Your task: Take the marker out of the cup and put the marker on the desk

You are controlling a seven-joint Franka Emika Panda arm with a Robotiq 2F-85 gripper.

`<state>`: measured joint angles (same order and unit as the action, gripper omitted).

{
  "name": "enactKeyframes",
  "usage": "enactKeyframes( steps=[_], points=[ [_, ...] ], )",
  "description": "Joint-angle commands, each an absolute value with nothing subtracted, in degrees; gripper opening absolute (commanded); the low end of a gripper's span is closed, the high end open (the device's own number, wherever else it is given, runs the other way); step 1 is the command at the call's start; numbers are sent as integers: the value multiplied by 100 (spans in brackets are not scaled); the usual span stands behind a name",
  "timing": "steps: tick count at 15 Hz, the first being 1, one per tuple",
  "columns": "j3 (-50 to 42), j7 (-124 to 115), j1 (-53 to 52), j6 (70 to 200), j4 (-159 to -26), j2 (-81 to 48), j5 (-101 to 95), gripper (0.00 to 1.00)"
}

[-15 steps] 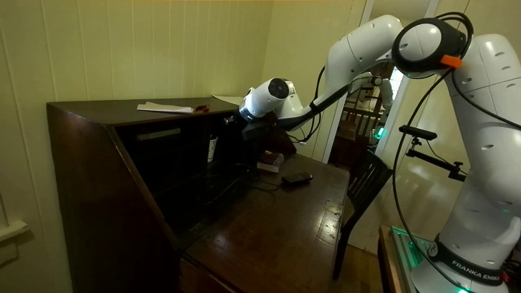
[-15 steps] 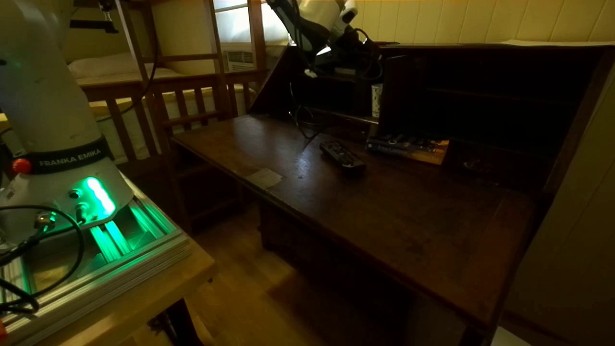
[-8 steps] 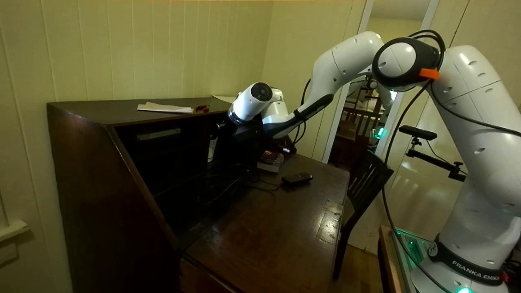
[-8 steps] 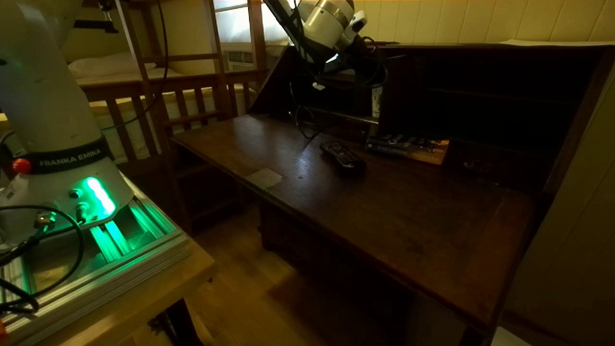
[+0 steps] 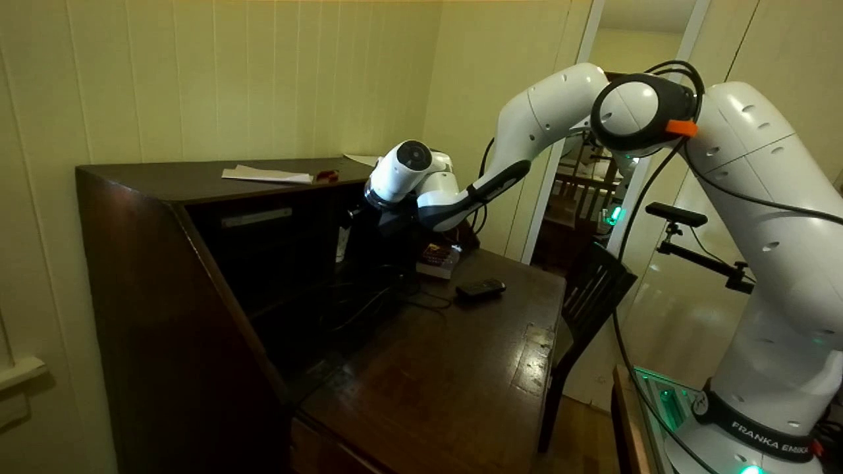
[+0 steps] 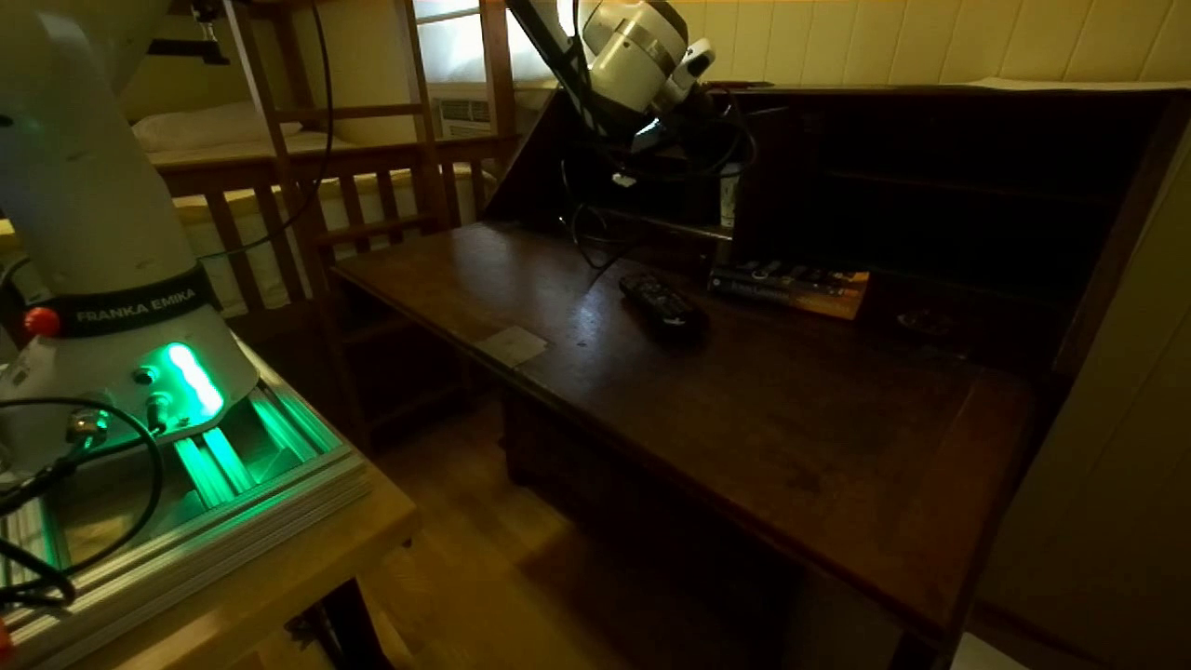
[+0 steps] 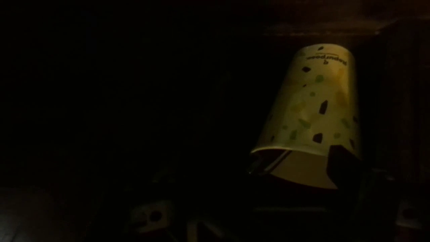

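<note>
Your hand (image 7: 289,168) is at the mouth of the cup (image 7: 314,104), on a shelf (image 6: 684,226) inside the desk (image 6: 809,419), and looks spread, though only one fingertip (image 7: 342,164) shows plainly; the other is lost in the dark. What seems to be the marker (image 7: 278,161) leans inside the cup, apparently ungripped. I'd judge that only your approach is done: the grip, the lift out and the setting down on the desk are all left.
</note>
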<state>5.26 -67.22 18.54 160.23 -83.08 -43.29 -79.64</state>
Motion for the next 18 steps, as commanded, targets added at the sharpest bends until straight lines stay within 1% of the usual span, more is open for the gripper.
enactKeyframes(
  steps=[1,5,8,18],
  points=[
    [342,-6933,1806,16197,-7810,-4577,-8303,100],
    [116,-7597,1763,16468,-7699,-4534,-8879,100],
    [55,-8255,1737,16351,-7645,-4496,-9070,100],
    [-4,-9387,1645,16135,-8384,-4156,-9204,100]
  ],
)
